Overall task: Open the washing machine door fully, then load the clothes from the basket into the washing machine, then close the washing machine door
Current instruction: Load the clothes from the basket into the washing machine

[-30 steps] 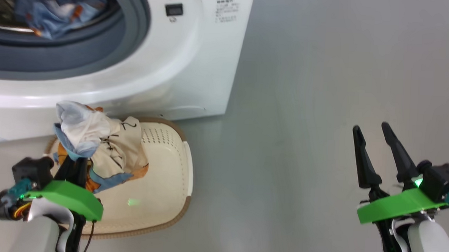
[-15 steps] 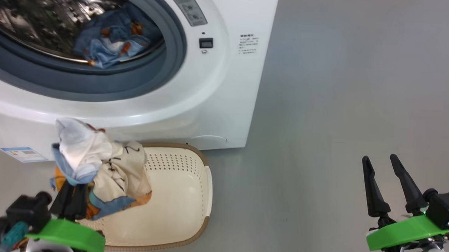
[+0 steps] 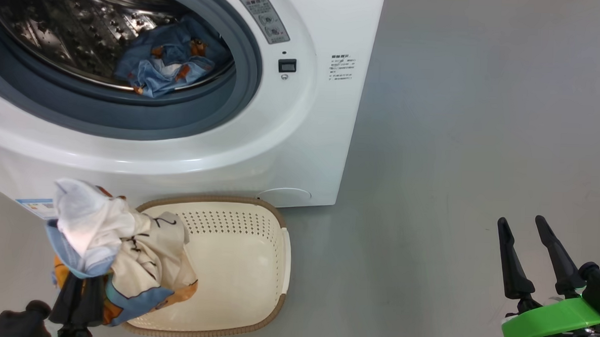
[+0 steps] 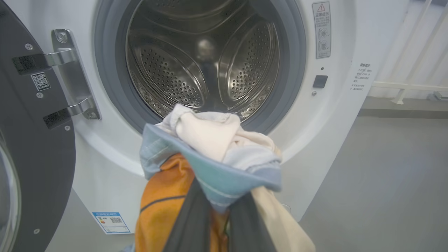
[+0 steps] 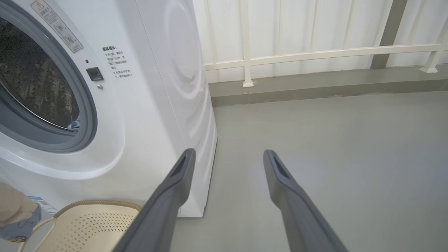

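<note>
While the left gripper [image 4: 217,213] holds the cream garment [image 3: 142,253] clamped above the basket [image 3: 282,254], just before the washing machine [image 3: 301,138], the blue garment [image 3: 167,69] lies in its drum [image 3: 58,31] and the right gripper [image 3: 521,221] hangs spread, empty.

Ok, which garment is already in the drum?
The light blue garment with orange prints, at the drum's front; the cream, blue and orange one is in the left gripper.
</note>
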{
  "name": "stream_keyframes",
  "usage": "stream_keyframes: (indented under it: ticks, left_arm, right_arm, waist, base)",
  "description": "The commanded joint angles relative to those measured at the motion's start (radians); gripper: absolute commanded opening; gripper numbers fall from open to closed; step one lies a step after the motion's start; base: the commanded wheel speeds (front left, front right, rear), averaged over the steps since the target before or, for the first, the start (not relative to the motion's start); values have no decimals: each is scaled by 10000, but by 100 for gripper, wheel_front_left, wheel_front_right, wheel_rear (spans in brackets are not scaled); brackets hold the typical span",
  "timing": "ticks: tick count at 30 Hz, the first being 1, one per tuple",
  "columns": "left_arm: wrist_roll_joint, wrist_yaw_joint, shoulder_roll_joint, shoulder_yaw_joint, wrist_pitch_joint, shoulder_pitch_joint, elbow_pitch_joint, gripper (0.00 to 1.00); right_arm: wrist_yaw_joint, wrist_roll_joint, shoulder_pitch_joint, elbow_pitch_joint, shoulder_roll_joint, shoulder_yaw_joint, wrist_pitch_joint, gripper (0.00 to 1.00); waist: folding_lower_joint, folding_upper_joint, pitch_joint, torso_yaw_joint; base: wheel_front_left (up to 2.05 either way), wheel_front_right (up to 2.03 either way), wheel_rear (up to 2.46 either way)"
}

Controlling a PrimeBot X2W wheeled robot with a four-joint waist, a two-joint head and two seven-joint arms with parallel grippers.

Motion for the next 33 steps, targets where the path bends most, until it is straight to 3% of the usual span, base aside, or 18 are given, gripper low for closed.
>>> stream_keyframes:
  ticks: [1, 12, 22, 33]
  left_arm:
    - [137, -15, 48, 474, -135, -32, -447, 0]
    - [127, -15, -182, 563, -135, -255, -778, 0]
    - [-19, -15, 260, 288, -135, -2337, -217, 0]
    - [-537, -15, 1234, 114, -135, -6050, 2572, 0]
  right_arm:
    - [92, -70, 79, -281, -127, 142, -48, 100]
    - [92, -104, -82, -337, -49, 65, -48, 100]
    - [92, -95, -323, -267, 105, 205, -48, 100]
    - [92, -42, -759, -254, 339, 482, -48, 100]
  waist:
    - [0, 0, 48, 9]
    - [0, 0, 399, 79]
    - [0, 0, 664, -76]
    - [0, 0, 1307, -674]
  base:
    - [0, 0, 0]
    - [0, 0, 0]
    - [0, 0, 0]
    - [0, 0, 0]
